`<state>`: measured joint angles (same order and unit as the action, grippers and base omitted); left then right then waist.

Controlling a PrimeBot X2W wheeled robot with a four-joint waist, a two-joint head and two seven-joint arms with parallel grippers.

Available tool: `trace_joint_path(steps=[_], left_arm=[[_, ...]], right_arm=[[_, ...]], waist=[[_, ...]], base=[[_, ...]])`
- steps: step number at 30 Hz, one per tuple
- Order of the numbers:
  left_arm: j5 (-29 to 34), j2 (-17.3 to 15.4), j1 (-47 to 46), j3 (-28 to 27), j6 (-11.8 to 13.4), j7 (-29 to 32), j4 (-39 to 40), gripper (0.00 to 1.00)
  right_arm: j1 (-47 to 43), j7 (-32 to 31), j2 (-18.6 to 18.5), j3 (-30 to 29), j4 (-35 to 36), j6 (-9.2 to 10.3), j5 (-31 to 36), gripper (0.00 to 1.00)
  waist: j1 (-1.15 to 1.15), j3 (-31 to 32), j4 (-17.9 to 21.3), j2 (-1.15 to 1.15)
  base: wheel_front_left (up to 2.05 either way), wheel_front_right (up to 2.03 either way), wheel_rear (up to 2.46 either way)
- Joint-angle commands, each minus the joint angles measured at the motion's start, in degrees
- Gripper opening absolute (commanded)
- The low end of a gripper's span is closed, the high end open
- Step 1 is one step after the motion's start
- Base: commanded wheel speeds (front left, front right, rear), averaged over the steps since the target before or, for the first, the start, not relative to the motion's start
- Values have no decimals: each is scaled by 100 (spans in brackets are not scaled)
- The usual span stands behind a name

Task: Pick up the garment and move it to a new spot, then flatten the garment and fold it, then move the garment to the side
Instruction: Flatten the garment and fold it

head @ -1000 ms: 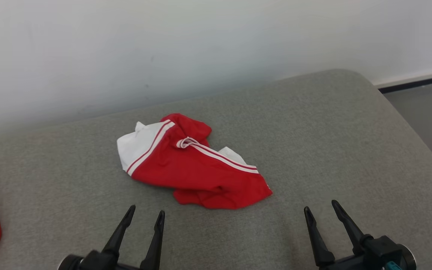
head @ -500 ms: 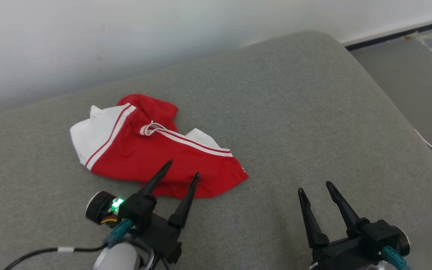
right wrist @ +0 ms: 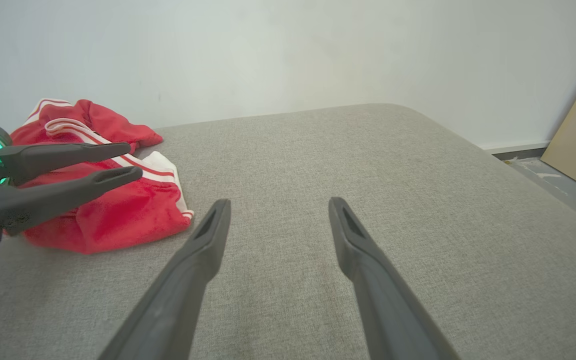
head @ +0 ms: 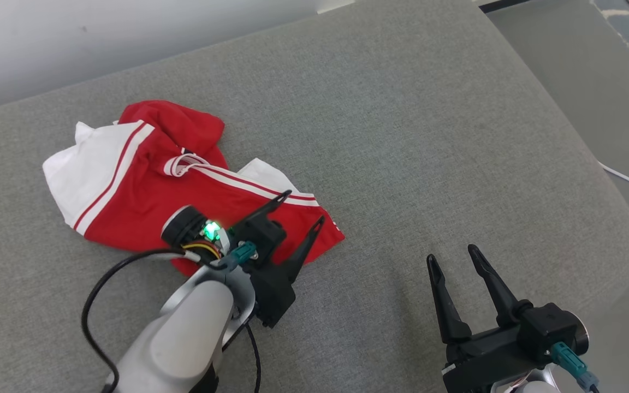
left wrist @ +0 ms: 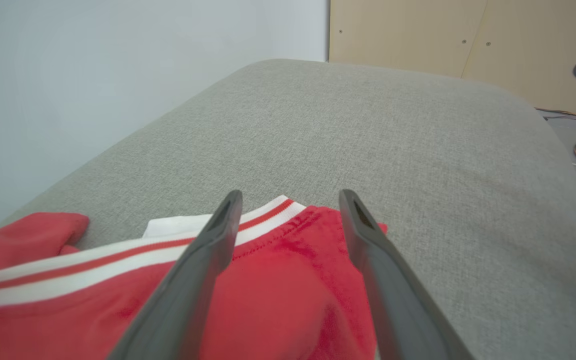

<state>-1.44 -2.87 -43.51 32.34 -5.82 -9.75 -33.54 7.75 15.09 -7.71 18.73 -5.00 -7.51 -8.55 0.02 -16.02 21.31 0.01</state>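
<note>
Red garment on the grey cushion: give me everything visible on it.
The garment is soft red fabric with a white panel at its left end and white stripes along a seam and a band. It lies crumpled, partly folded over itself, on the grey cushion, not flattened. The open left gripper is over its right corner. Whether the two touch cannot be told.

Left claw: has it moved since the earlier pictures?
Yes. The left claw went forward: earlier it stopped short of the garment, now it reaches over the garment's right end.
</note>
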Motion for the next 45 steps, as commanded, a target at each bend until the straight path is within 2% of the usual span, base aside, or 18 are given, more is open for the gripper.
trace_joint_path(steps=[1, 5, 14, 18, 25, 26, 27, 28, 29, 36, 45], left_arm=[[-103, -5, -155, 119, 59, 73, -112, 100], [-287, -8, -477, 519, 240, 209, -301, 100], [-664, -7, -911, 1441, 503, 911, -799, 100], [-755, -6, -983, 1634, 561, 1130, -986, 100], [-835, -33, -1119, 1975, 820, 1404, -1415, 100], [-846, -33, -1120, 2020, 830, 1409, -1470, 55], [-852, -36, -1125, 2057, 836, 1403, -1518, 36], [-858, -42, -1134, 2093, 826, 1401, -1568, 26], [-877, -51, -1140, 2117, 818, 1377, -1597, 1], [-1166, -20, -1324, 2162, 779, 787, -1346, 0], [-1481, -51, -2055, 1821, 693, -374, -1086, 0]], right_arm=[[30, 0, 18, 14, -21, 4, -24, 100], [92, 0, 68, 62, -30, 4, -49, 100], [185, 0, 109, 116, -51, 4, -109, 100], [187, 0, 117, 122, -51, 4, -122, 100], [191, 0, 155, 165, -43, 4, -164, 100], [195, 0, 155, 167, -40, 4, -166, 100], [197, 0, 157, 164, -36, 4, -175, 100], [197, 0, 161, 158, -33, 4, -186, 100], [198, 0, 163, 153, -33, 4, -191, 100], [147, 0, 163, 114, -82, 4, -196, 100], [135, 0, 158, 223, -139, 4, -251, 100]], waist=[[-2, -74, 55, -1], [-2, -128, 94, -1], [-2, -207, 186, -1], [-2, -224, 218, -1], [-2, -270, 286, -1], [-2, -274, 291, -1], [-2, -277, 293, -1], [-2, -277, 293, -1], [-2, -275, 293, -1], [-2, -139, 237, -1], [-2, 266, 356, -1]], base=[[0, 0, 0], [0, 0, 0], [0, 0, 0], [0, 0, 0], [0, 0, 0], [0, 0, 0], [0, 0, 0], [0, 0, 0], [0, 0, 0], [0, 0, 0], [0, 0, 0]])
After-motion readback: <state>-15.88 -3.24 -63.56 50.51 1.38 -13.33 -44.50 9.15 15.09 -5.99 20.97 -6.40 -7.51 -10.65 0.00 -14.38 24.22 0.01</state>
